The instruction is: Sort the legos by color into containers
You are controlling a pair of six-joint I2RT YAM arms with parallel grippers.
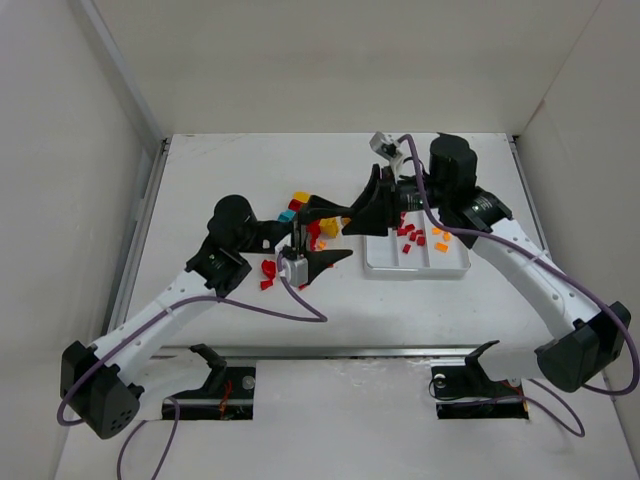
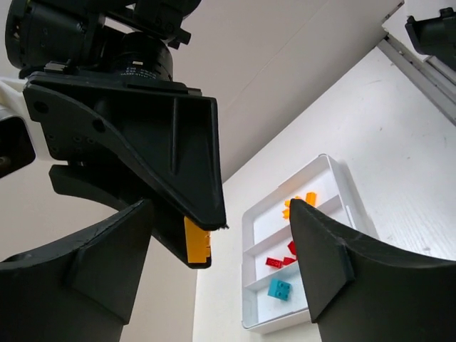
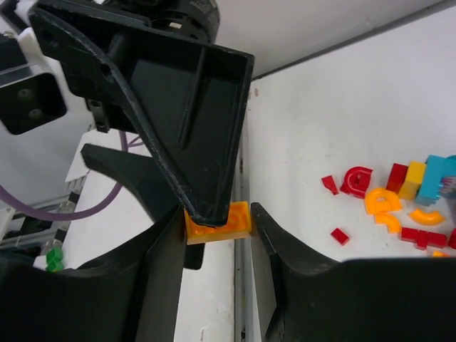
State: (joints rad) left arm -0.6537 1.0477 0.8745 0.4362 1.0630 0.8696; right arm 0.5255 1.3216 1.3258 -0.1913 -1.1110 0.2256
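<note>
On the table (image 1: 450, 310) the overhead view shows us the tray (image 1: 455, 268), with both arms meeting just left of it. The wrist views show the grip. The right gripper (image 3: 217, 231) pinches an orange brick (image 3: 229, 216) in mid-air. The left gripper (image 2: 221, 206) gapes wide either side of it.

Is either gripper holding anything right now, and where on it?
The right gripper pinches one orange brick by its two opposite ends. The left gripper is open and holds nothing.
</note>
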